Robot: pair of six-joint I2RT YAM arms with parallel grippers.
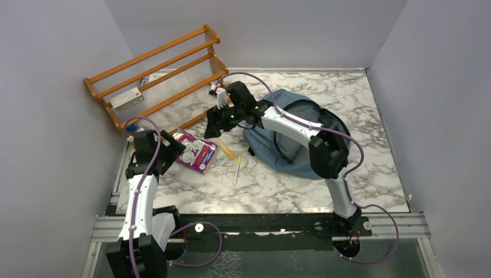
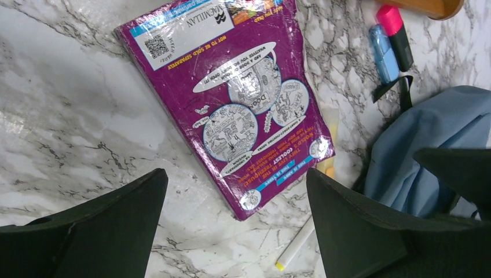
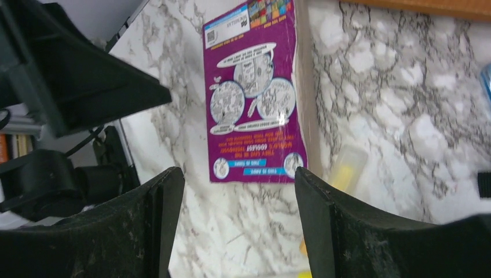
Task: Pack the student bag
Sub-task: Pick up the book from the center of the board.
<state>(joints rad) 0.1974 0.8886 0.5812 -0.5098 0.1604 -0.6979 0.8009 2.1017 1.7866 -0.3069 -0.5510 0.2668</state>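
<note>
The student bag (image 1: 271, 154), dusty blue with a dark open mouth, lies on the marble at centre right, partly under my right arm. Its blue fabric and a black strap also show in the left wrist view (image 2: 425, 145). A purple book (image 1: 196, 151) lies flat to its left. My left gripper (image 1: 175, 152) hovers open above the book's near corner (image 2: 255, 202), its fingertips well apart (image 2: 237, 180). My right gripper (image 1: 213, 126) hangs open over the marble just past the book's short edge (image 3: 252, 98), with nothing between its fingertips (image 3: 238, 177).
A white pen with a yellow tip (image 1: 237, 171) and a yellow highlighter (image 1: 226, 149) lie between book and bag. Pink (image 2: 395, 32) and blue (image 2: 383, 52) markers lie near the wooden rack (image 1: 156, 72), which holds a small box (image 1: 126, 98).
</note>
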